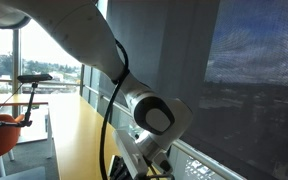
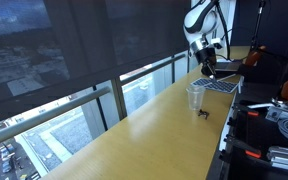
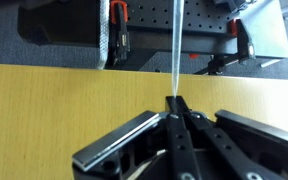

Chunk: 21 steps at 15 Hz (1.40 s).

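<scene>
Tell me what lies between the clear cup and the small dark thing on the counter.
Only bare counter, seen in an exterior view between cup and small dark thing. The gripper, shut on a thin white stick, is not between them.

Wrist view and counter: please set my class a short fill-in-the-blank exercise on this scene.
1. In the wrist view the gripper is ___ on a thin white stick.
2. In an exterior view the clear cup stands ___ on the counter.
3. The counter top is made of ___.
Missing words: shut; upright; wood.
</scene>
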{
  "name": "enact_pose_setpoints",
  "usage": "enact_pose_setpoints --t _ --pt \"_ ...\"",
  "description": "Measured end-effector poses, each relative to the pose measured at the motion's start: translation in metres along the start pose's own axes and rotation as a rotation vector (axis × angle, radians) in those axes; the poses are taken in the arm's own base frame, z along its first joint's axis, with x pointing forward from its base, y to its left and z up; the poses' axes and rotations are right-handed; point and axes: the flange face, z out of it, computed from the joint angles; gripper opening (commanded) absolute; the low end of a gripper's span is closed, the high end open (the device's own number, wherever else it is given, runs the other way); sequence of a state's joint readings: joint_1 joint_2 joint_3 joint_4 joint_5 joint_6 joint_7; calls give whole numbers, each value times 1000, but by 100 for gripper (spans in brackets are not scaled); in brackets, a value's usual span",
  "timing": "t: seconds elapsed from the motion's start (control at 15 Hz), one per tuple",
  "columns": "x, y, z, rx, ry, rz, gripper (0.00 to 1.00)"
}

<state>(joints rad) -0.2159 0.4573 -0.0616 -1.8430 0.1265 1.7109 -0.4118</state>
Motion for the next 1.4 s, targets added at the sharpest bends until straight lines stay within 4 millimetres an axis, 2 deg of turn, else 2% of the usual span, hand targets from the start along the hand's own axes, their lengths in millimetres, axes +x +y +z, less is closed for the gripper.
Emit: enact_pose_setpoints --t 0.6,1.13,1.4 --pt "5 3 -5 7 -6 2 0" --pt "7 3 -16 118 -57 12 0" --pt "9 15 -20 169 -68 34 0"
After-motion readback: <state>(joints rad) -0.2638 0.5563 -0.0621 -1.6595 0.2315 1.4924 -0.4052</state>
